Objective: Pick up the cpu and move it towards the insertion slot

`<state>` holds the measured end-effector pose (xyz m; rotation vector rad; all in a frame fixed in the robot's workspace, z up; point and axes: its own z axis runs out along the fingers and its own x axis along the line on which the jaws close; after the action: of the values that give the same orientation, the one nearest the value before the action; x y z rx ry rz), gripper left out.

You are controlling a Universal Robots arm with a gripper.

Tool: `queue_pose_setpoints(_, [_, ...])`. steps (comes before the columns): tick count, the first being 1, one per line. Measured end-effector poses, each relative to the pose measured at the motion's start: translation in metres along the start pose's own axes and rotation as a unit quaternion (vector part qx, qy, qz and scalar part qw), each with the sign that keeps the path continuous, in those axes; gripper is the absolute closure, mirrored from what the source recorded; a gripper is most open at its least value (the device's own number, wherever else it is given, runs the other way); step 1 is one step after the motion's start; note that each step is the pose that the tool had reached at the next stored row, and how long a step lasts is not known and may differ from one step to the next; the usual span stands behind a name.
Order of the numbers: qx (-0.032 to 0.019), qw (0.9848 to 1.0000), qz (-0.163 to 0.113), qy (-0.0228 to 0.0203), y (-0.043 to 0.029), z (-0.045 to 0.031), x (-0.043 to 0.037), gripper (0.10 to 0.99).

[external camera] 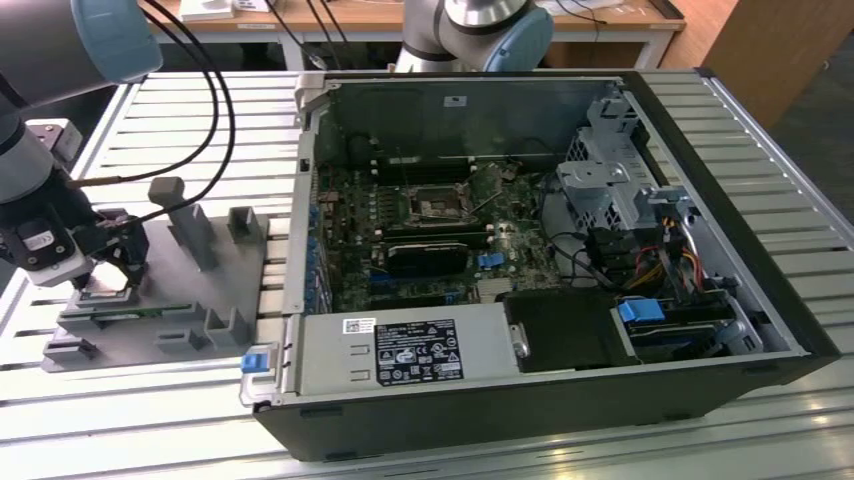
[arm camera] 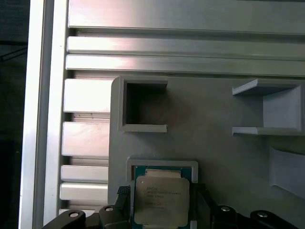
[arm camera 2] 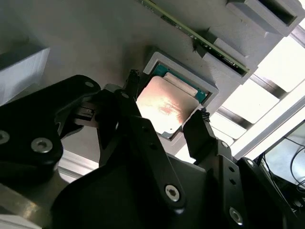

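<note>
The cpu (arm camera 2: 166, 106) (arm camera: 161, 199) is a silvery square chip lying between my two open black fingers (arm camera 2: 202, 125), in the square recess (arm camera: 162, 165) of the grey plastic fixture (external camera: 187, 305). Teal shows in the recess behind the chip in both wrist views. In the exterior view my gripper (external camera: 98, 287) points down at the fixture's near corner, at that view's left. It is open around the cpu, one finger beside each opposite edge. The insertion slot (external camera: 437, 205) is a dark square socket with a metal frame on the green board inside the open computer case, well off to the exterior view's right.
Grey posts (external camera: 187, 225) and open pockets (arm camera: 143, 107) rise from the fixture around the gripper. The case's wall (external camera: 310, 200) stands between fixture and board. A long black module (external camera: 427, 258), cables (external camera: 627, 255) and a drive cage (external camera: 607, 185) crowd the case. Everything rests on a slatted aluminium table (external camera: 120, 400).
</note>
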<state>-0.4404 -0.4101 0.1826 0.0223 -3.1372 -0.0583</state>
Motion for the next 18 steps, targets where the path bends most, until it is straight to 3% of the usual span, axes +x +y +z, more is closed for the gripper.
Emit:
queue_pose_setpoints(7, [0.0,1.0,0.0,0.0,0.0,0.0001,0.0001,0.447])
queue_pose_setpoints(8, [0.0,1.0,0.0,0.0,0.0,0.0001,0.0001,0.518])
queue_pose_setpoints(18, [0.0,1.0,0.0,0.0,0.0,0.0001,0.0001,0.545])
